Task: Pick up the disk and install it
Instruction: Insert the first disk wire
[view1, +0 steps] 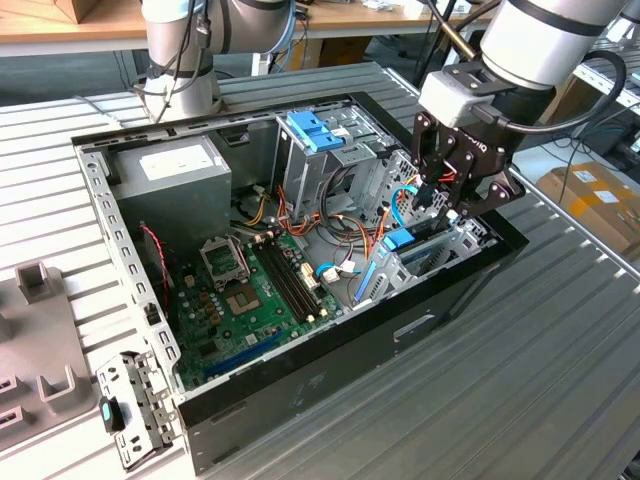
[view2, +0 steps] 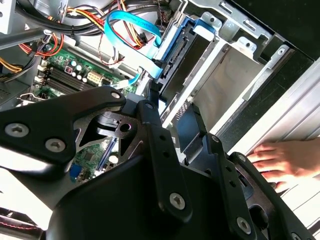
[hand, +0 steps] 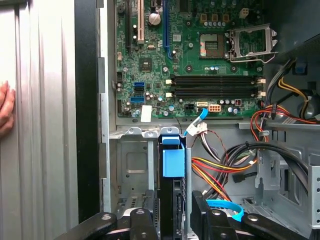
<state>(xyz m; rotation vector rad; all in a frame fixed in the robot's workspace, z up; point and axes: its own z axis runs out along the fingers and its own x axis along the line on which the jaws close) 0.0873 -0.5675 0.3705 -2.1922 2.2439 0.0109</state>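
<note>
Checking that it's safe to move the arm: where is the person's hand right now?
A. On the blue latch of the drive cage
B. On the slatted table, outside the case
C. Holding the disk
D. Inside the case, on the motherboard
B: in both wrist views the hand rests on the slatted table, outside the case's black wall and apart from the disk.

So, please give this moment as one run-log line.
gripper: over drive bay | disk: on edge in bay | hand: on table beside case

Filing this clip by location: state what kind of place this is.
Probably a robotics lab or workshop: an open computer case lies on a slatted metal bench, with a cardboard box nearby.
</note>
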